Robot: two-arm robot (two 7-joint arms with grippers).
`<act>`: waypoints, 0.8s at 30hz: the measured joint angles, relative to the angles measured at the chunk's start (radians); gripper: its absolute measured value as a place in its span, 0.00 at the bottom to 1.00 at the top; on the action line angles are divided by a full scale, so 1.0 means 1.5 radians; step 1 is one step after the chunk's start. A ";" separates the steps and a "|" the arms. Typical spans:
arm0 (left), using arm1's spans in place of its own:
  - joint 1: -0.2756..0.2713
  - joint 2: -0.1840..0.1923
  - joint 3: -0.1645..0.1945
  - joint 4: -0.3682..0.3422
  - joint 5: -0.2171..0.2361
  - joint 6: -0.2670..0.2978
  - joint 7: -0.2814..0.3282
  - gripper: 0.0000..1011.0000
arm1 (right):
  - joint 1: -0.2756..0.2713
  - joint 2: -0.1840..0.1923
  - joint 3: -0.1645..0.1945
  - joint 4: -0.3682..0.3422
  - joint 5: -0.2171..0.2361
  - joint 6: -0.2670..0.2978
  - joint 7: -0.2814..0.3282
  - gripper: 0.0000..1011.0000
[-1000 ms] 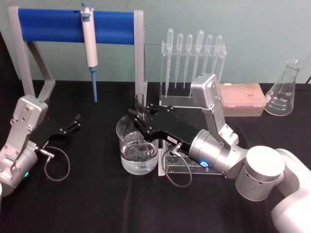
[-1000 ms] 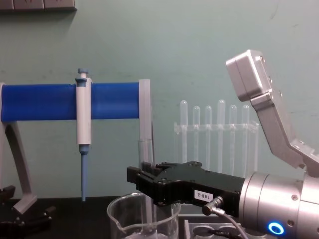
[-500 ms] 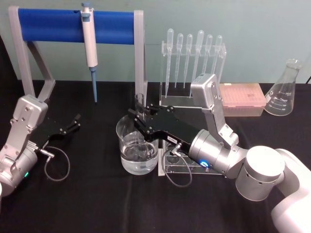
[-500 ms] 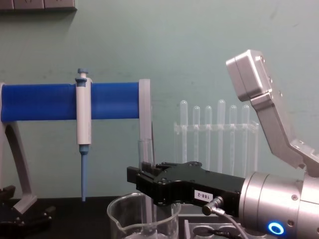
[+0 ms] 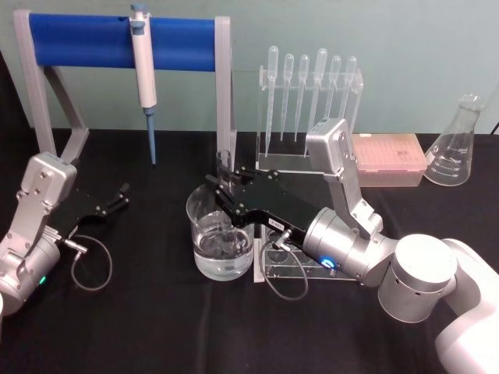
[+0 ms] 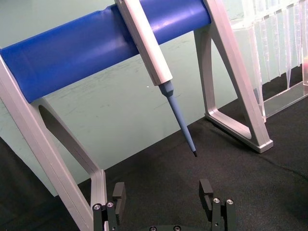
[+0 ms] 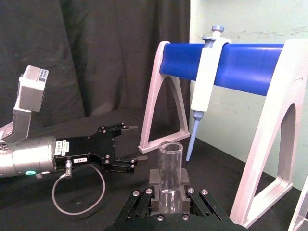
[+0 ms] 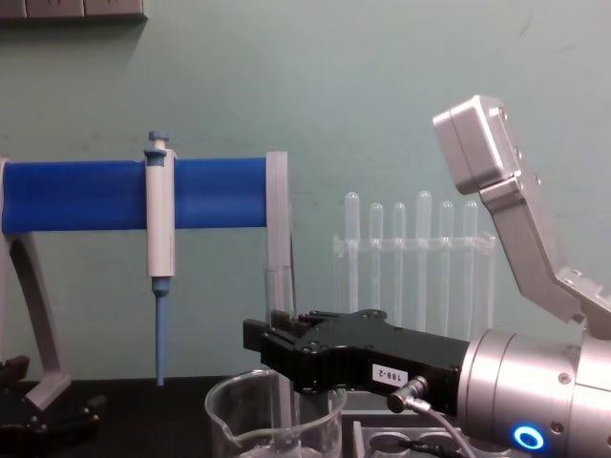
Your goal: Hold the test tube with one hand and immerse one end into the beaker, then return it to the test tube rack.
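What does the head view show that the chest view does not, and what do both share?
Head view alone: the water in the beaker, the flask and the pink tip box.

Chest view alone: the grey panel high on the wall.

Both: the right gripper shut on the upright test tube over the beaker, the pipettor hanging on the blue bar, and the pipettes.
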 joint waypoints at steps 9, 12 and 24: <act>0.000 0.000 0.000 0.000 0.000 0.000 0.000 0.99 | 0.000 0.000 0.000 0.000 0.000 0.000 0.000 0.22; 0.000 0.000 0.000 0.000 0.000 0.000 0.000 0.99 | 0.000 0.000 0.000 0.000 0.000 0.000 0.000 0.22; 0.000 0.000 0.000 0.000 0.000 0.000 0.000 0.99 | 0.000 0.000 0.000 0.000 0.000 0.000 0.000 0.22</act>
